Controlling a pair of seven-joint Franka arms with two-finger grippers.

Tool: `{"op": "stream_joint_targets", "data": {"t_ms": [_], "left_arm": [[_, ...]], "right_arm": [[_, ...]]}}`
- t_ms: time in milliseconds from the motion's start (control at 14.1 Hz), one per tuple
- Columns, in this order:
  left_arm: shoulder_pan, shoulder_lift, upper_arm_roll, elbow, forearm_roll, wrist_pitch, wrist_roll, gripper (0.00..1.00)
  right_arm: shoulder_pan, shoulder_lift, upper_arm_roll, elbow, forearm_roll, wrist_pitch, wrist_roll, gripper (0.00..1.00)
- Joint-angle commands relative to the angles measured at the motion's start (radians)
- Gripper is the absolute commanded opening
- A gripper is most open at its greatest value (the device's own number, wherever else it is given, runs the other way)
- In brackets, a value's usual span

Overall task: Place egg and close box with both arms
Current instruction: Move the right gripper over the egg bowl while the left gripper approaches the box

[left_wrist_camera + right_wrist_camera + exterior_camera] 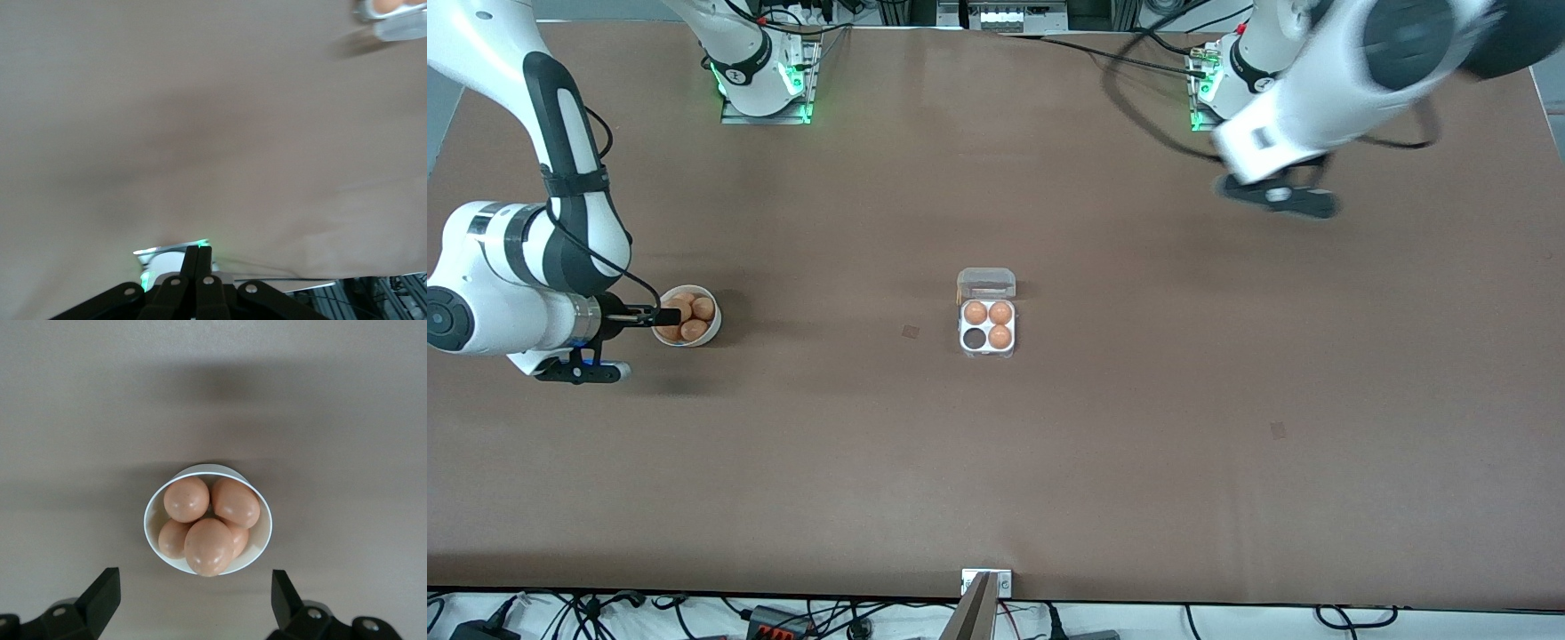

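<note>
I see the box [987, 324] at mid-table, lid hinged up and standing on the side toward the arm bases, so it's open. Three of its four cells hold eggs; the empty cell is the one nearer the front camera, on the right arm's side. Taking the box as reference: the white bowl [686, 316] sits well apart from it toward the right arm's end of the table, about level with it, holding a pile of eggs. I count five in the right wrist view, the topmost egg [209, 547] lying on the others. Right gripper [665, 316] hangs directly over the bowl, forearm stretched out low over the table toward the box, wrist camera looking straight down; fingers [101, 595] spread wide, either side of the bowl, pinching nothing. Left gripper [198, 257] is up in the air over bare table [1138, 444], well apart from the box toward the left arm's end and close to its own base, arm folded back; its fingers are pressed together, empty. A corner of the box shows at the edge of the left wrist view.
</note>
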Motion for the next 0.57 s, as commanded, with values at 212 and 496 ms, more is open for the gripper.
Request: {"op": "stream_joint_targets", "data": {"t_ms": [212, 496], "left_arm": [[-0.005, 0.078, -0.155, -0.066, -0.035, 0.247, -0.185, 0.01], [0.001, 0.073, -0.202, -0.140, -0.033, 0.336, -0.197, 0.01]], "right_arm": [[-0.008, -0.006, 0.009, -0.007, -0.002, -0.007, -0.007, 1.00], [-0.008, -0.006, 0.009, -0.007, -0.004, -0.007, -0.007, 1.00]]}}
